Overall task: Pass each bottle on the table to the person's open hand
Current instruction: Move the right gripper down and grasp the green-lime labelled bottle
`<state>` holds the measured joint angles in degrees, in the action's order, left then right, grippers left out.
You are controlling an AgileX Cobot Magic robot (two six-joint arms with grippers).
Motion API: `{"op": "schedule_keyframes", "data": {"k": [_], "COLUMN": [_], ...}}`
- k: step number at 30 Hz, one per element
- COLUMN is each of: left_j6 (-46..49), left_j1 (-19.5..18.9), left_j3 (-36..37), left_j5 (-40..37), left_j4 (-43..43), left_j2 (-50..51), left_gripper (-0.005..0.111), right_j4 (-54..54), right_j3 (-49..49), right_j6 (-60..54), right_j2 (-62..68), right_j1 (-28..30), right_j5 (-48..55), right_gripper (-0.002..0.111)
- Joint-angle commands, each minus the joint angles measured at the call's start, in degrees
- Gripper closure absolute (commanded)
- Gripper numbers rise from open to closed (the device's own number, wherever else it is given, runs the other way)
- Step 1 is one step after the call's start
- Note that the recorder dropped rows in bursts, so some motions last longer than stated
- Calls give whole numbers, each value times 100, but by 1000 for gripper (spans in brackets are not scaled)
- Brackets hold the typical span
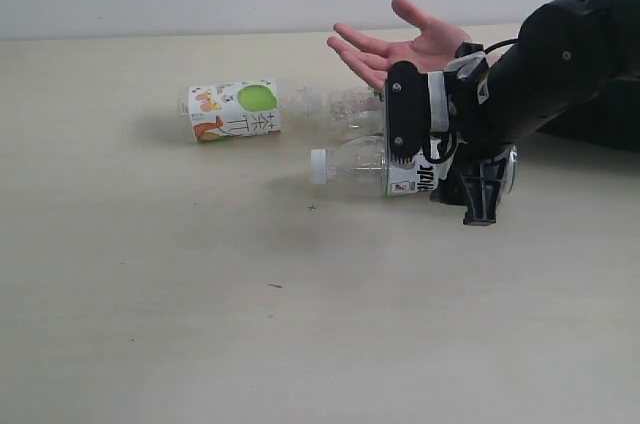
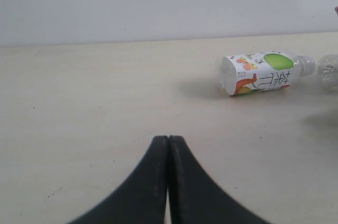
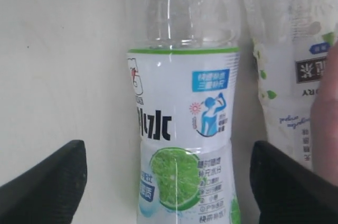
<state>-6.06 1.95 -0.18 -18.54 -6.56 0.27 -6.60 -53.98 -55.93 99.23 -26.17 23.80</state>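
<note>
**Q:** Where were your grippers?

**A:** My left gripper (image 2: pixel 168 143) was pinched closed over bare table (image 2: pixel 79 102) and held nothing. My right gripper (image 3: pixel 169 155) was spread wide, one jaw on each side of the lime bottle (image 3: pixel 182 129). A strip of table showed on both sides, so I had no grip on it.

**Q:** How did that bottle lie?

**A:** It lay on its side on the table, with its cap (image 1: pixel 318 165) pointing away from my wrist. My jaws were level with the label.

**Q:** How did you expect it to handle?

**A:** Light, I judged, because the clear shoulder looked empty. Plastic that thin would probably dent under a hard squeeze, and the glossy label looked slick. Since it was round, it might have rolled if one jaw met it first. The best hold seemed to be across the labelled waist, near the middle, closing evenly and only until firm.

**Q:** Was anything crowding it?

**A:** Yes. The leaf bottle (image 3: pixel 288 76) lay just beside it, parallel and close to my jaw on that side, and that jaw could have nudged it. Something pinkish and blurred also sat at that edge of my right wrist view, and I couldn't tell what it was.

**Q:** And farther out?

**A:** The green-spot bottle (image 1: pixel 235 110) lay on its side, off from the lime bottle and not touching it. Beyond all three, at the far side of the table, the hand (image 1: pixel 400 44) was held palm up with fingers spread and nothing in it.
</note>
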Motion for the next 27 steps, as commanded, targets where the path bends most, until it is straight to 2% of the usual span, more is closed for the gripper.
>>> {"op": "schedule_keyframes", "data": {"k": [1, 27], "left_j6": [-13, -13], "left_j1": [-9, -9], "left_j3": [18, 18], "left_j5": [27, 27], "left_j4": [-7, -7], "left_j2": [-27, -27], "left_gripper": [104, 104], "right_j4": [-9, 41], "right_j3": [-41, -41], "right_j6": [-45, -35], "right_j2": [140, 761], "right_j1": [20, 20], "right_j5": [-206, -1183], "right_gripper": [28, 30]}}
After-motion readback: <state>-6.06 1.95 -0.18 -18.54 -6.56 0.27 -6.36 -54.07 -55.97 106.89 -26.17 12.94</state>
